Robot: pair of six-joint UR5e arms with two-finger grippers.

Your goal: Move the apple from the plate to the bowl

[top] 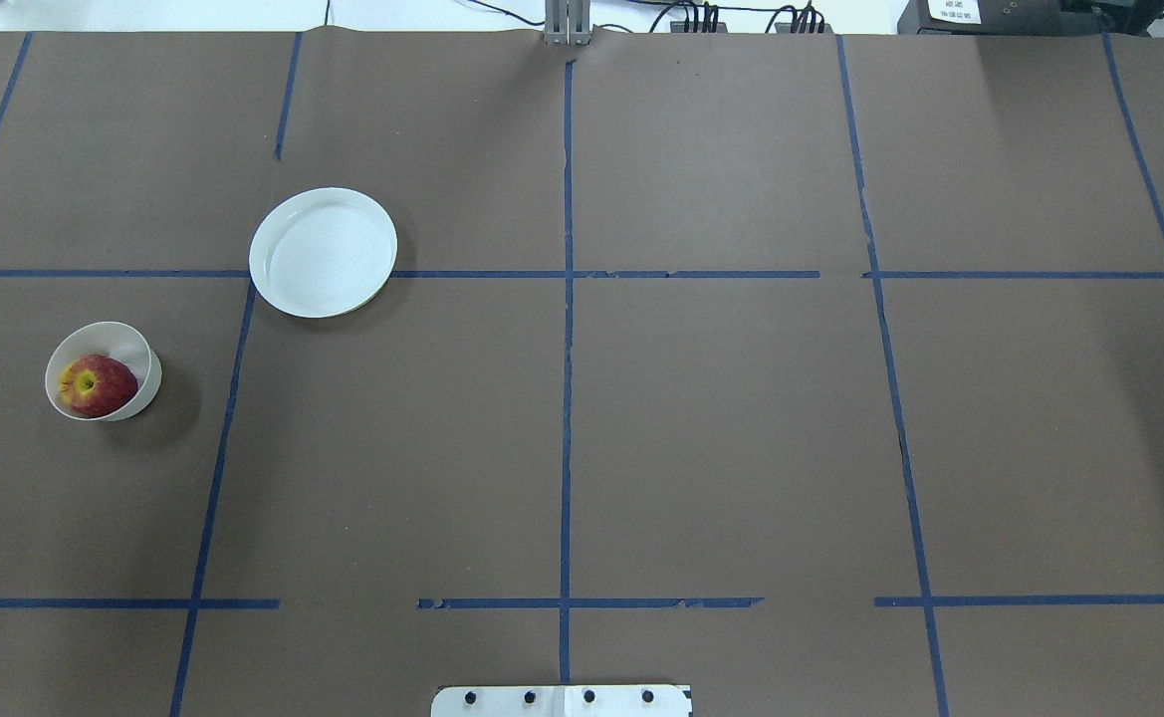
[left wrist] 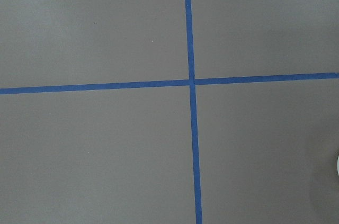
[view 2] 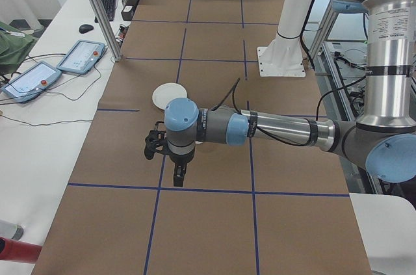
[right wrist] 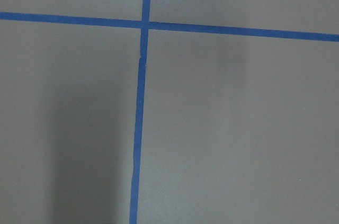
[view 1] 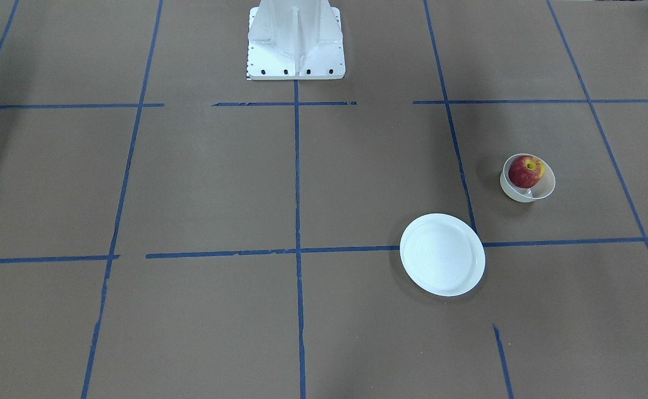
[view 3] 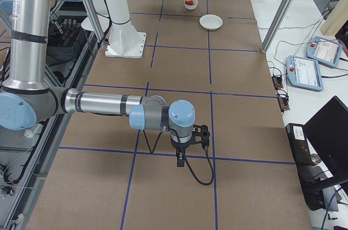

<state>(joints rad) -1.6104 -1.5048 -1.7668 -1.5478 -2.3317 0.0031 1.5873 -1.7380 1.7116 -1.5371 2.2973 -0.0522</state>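
Note:
The red apple (view 1: 525,170) with its yellow patch lies inside the small off-white bowl (view 1: 542,190), which stands upright; both also show in the overhead view, the apple (top: 96,384) in the bowl (top: 138,349). The flat white plate (view 1: 442,254) is empty and stands apart from the bowl. My left gripper (view 2: 179,172) shows only in the exterior left view, hanging above the table; I cannot tell if it is open or shut. My right gripper (view 3: 180,159) shows only in the exterior right view, far from the dishes; I cannot tell its state.
The brown table is marked with blue tape lines (top: 567,349). The white robot base (view 1: 295,41) stands at the table's robot side. Tablets (view 2: 81,57) and cables lie on the white bench beside the table.

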